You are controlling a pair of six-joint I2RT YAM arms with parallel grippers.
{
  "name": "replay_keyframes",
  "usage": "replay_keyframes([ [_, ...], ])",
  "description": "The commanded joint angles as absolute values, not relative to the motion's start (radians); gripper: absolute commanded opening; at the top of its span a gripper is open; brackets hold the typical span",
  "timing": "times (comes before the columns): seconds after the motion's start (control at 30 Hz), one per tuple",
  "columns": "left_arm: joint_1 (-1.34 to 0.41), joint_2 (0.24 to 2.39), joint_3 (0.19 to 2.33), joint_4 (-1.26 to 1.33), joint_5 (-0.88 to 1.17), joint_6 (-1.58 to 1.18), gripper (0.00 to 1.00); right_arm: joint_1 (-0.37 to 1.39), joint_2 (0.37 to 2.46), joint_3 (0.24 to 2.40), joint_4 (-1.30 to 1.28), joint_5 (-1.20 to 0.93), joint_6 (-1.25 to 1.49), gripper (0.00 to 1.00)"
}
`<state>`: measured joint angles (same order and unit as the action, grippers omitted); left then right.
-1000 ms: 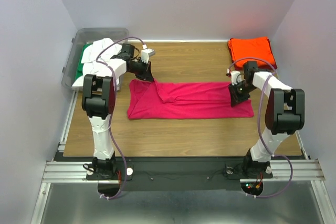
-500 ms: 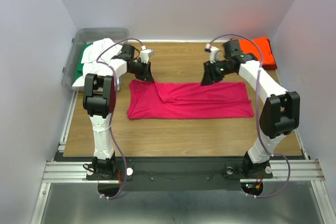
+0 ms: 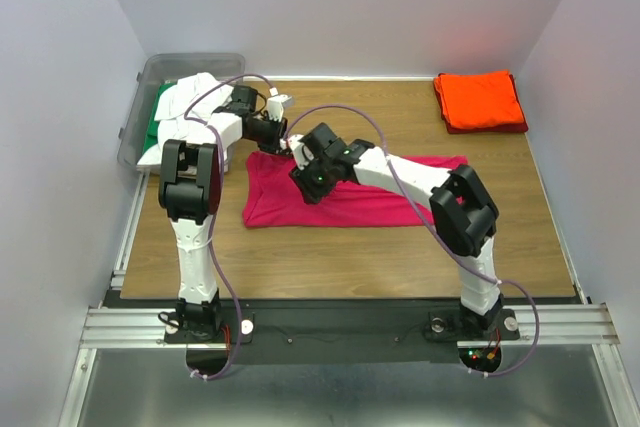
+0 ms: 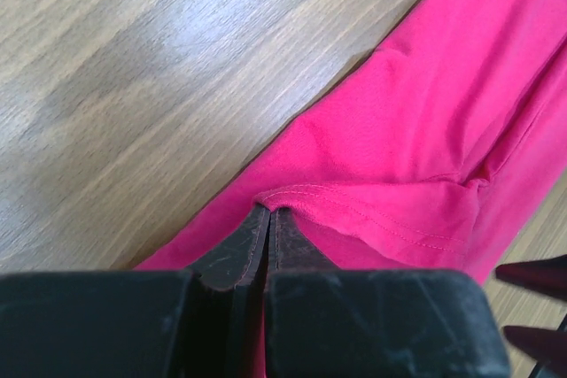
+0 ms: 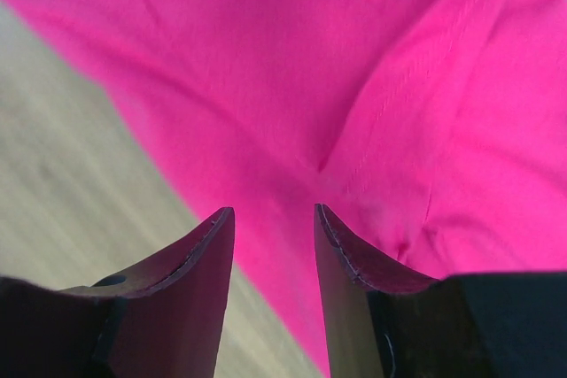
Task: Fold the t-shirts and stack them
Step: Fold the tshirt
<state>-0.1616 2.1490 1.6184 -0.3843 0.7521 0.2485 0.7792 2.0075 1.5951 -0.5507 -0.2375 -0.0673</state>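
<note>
The magenta-pink t-shirt (image 3: 345, 209) lies flat across the middle of the wooden table (image 3: 330, 262) as a long band running left to right, already narrowed lengthwise by the look of it, with soft creases and a puckered gather near its left end. The cloth is plain, matte and thin. A stitched hem (image 4: 363, 214) runs along the edge at its far-left corner.

It should handle as light, limp fabric: no stiffness to carry a fold, so any unsupported part will sag and drag, and a lifted layer may pull its neighbour along. It is not fragile or slippery, but a pinch can slide off a single thin layer. The hems and corners, where it is doubled and stitched, look like the surest places to take hold, with both ends held for a square fold.

The left gripper (image 4: 267, 217) is clenched on that far-left hem, a little ridge of cloth nipped between its tips. The right gripper (image 5: 273, 223), reached across to the shirt's left part, hangs just over the cloth with its fingers parted and nothing between them.

A folded orange-red t-shirt (image 3: 480, 100) sits at the far right corner, well apart. White tees (image 3: 190, 95) and a green one (image 3: 152, 125) fill the clear plastic bin (image 3: 130, 137) at the far left
</note>
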Motion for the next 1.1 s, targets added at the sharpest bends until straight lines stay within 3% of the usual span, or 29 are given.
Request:
replay_keyframes([
  [0.0, -0.158, 2.152, 1.651, -0.376, 0.767, 0.253, 0.1, 0.81, 2.041, 1.699, -0.469, -0.023, -0.089, 0.46],
  [0.4, -0.158, 2.152, 1.644, -0.376, 0.764, 0.268, 0.1, 0.847, 2.148, 1.735, -0.471, 0.118, -0.113, 0.41],
  [0.5, -0.158, 2.155, 1.647, -0.376, 0.762, 0.267, 0.1, 0.845, 2.138, 1.727, -0.471, 0.176, -0.126, 0.31],
  [0.63, -0.158, 2.152, 1.651, -0.377, 0.764, 0.267, 0.09, 0.842, 2.111, 1.721, -0.469, 0.207, -0.149, 0.27],
  [1.07, -0.153, 2.125, 1.655, -0.38, 0.776, 0.273, 0.0, 0.681, 2.126, 1.767, -0.465, 0.18, -0.201, 0.15],
])
